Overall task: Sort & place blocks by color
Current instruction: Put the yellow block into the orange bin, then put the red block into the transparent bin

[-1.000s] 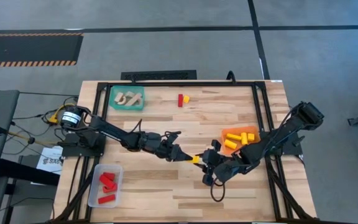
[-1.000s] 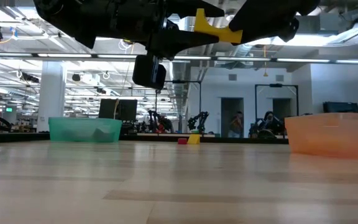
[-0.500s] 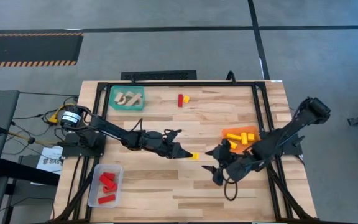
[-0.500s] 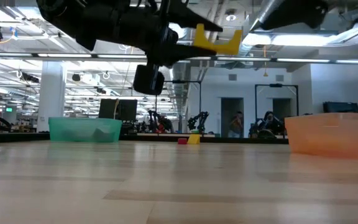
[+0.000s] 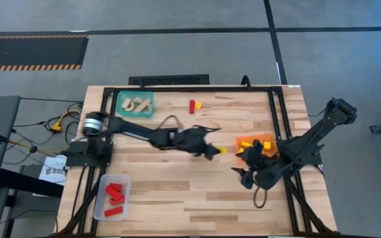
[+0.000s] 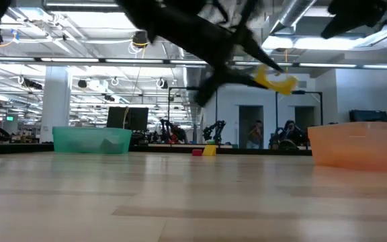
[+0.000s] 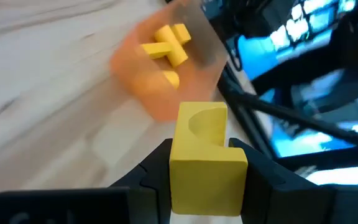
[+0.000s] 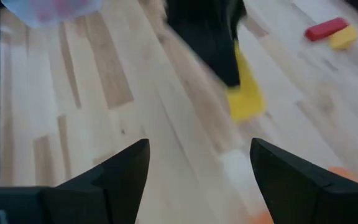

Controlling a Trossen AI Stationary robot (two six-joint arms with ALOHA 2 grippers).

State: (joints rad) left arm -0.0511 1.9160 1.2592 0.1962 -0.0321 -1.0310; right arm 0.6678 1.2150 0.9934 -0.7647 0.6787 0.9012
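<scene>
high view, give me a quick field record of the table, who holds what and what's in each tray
left gripper: shut on a yellow block, in the air beside the orange tray
right gripper: open, empty, near the orange tray
orange tray: yellow blocks
teal tray: pale wood blocks
clear tray: red blocks
loose on table: one red block touching one small yellow block

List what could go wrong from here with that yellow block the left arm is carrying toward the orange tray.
1. The left gripper holds the yellow block high above the table; released short of the orange tray, it would likely bounce away.
2. The right gripper, open, sits just beside the tray, so the arms could clash.
3. The tray already holds yellow blocks; a drop could knock them about.
</scene>
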